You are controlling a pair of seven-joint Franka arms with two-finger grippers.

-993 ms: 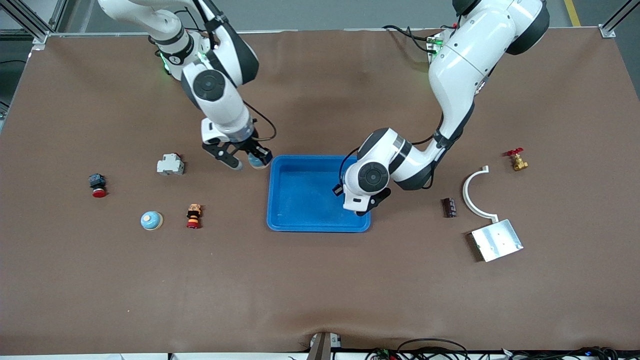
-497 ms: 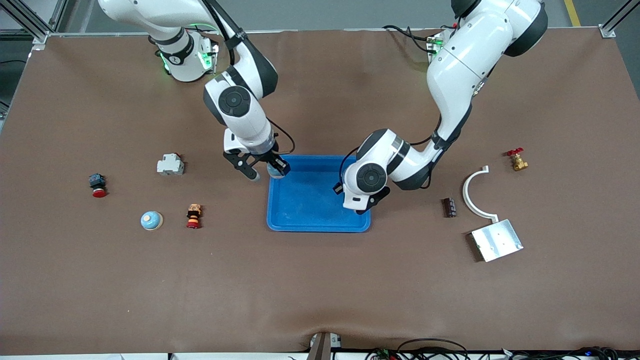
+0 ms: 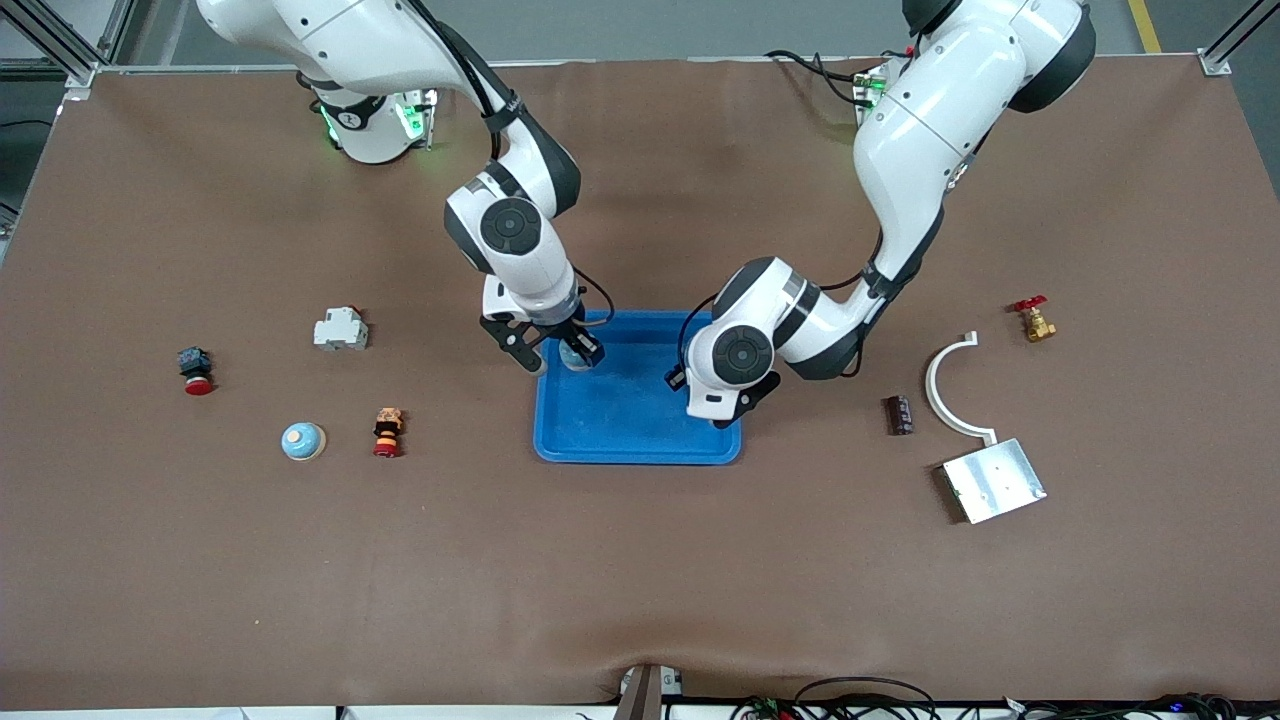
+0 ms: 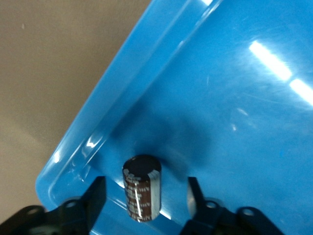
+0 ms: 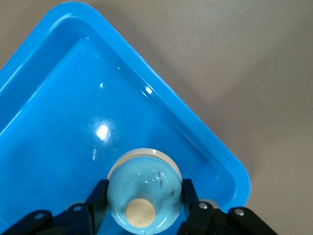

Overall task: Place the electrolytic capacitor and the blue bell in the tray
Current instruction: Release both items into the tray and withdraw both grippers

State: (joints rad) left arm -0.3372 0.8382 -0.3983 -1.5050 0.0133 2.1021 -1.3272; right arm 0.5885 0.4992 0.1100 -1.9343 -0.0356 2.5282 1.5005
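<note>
Over tray [image 3: 640,452]: right gripper [image 3: 560,357] clamping blue bell [image 5: 144,195], left gripper [image 4: 145,197] spread around standing capacitor [image 4: 142,187]; place step, next lower and release.

The tray [image 3: 637,440] looks like smooth, glossy blue plastic; light glints off its floor and rim. In it, the electrolytic capacitor [image 4: 142,188] wears a shiny dark sleeve with pale print. Over the tray, the blue bell [image 5: 144,196] shows a glossy, faintly scuffed dome with a matt cream knob. The table cover [image 3: 640,580] under the tray looks matt brown and slightly wrinkled. Toward the left arm's end from the tray, the plate [image 3: 994,481] looks like brushed silver metal.
</note>
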